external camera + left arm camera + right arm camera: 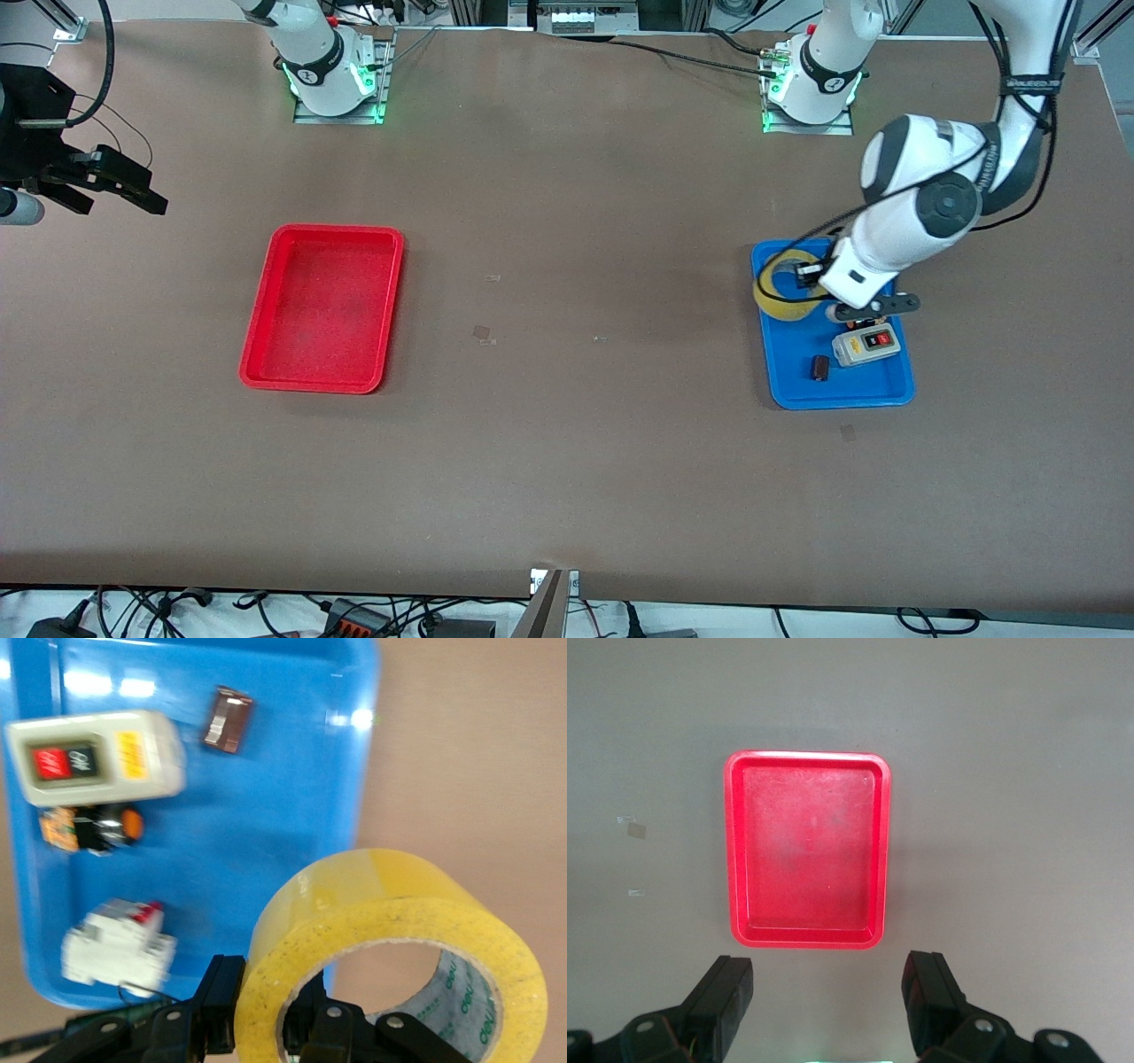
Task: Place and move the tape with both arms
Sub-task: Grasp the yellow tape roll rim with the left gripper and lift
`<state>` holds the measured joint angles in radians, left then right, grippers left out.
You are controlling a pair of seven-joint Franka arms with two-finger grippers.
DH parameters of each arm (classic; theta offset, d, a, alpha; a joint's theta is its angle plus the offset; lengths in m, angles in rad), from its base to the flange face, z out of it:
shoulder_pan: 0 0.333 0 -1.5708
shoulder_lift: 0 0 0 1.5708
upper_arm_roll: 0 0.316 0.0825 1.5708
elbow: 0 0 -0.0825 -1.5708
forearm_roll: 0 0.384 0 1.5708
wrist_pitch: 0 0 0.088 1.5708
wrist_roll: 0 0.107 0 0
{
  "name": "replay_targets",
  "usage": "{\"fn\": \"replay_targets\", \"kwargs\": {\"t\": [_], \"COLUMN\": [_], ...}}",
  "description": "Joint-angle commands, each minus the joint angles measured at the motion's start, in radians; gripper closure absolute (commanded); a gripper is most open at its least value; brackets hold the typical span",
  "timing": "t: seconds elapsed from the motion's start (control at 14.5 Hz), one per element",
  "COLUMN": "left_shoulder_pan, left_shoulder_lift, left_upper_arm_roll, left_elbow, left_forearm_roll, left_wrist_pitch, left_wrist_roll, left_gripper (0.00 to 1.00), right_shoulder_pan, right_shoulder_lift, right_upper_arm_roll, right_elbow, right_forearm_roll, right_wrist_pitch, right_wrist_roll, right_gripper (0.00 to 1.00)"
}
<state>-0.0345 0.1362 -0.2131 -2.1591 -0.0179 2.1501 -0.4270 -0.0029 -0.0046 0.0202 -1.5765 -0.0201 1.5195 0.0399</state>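
The only print that can be read is on the tape roll (pixel 390 948) clamped in the left hand (pixel 266 1028): in the left wrist view the grey inner core of the roll carries a repeated brand word that looks like "NOVO" in green letters, seen just beside the hand's fingers (pixel 323 1028). The grey push-button box (pixel 93 757) in the blue tray (pixel 292 815), well apart from the hand, has a yellow label and markings on its red and black buttons, but they are too blurred to read.
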Motion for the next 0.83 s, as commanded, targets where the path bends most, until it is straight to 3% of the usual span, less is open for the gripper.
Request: {"fn": "replay_targets", "kwargs": {"t": [0.0,0.35,0.76], "left_shoulder_pan": [0.002,-0.014,-0.22], "left_shoulder_lift": [-0.001,0.127,0.357], "left_upper_arm_roll": [-0.095,-0.264,-0.266], "left_elbow": [0.048,0.146,0.376], "left_forearm_roll": [-0.01,-0.004,0.061], "left_wrist_pitch": [-0.038,-0.032,-0.03], "left_wrist_roll": [-0.125,-0.321,-0.576], "left_gripper": [1.0,0.99,0.99], "right_shoulder_pan": [-0.008,-0.009,-0.011], "right_shoulder_lift": [0.0,0.003,0.015], "right_upper_arm_roll": [0.001,0.0,0.0], "right_elbow": [-0.002,-0.003,-0.007], "right_forearm_roll": [0.008,0.008,0.005], "right_wrist_pitch": [0.005,0.015,0.018], "right_wrist_roll": [-0.015,-0.017,-0.017], "right_gripper": [0.01,0.01,0.01]}}
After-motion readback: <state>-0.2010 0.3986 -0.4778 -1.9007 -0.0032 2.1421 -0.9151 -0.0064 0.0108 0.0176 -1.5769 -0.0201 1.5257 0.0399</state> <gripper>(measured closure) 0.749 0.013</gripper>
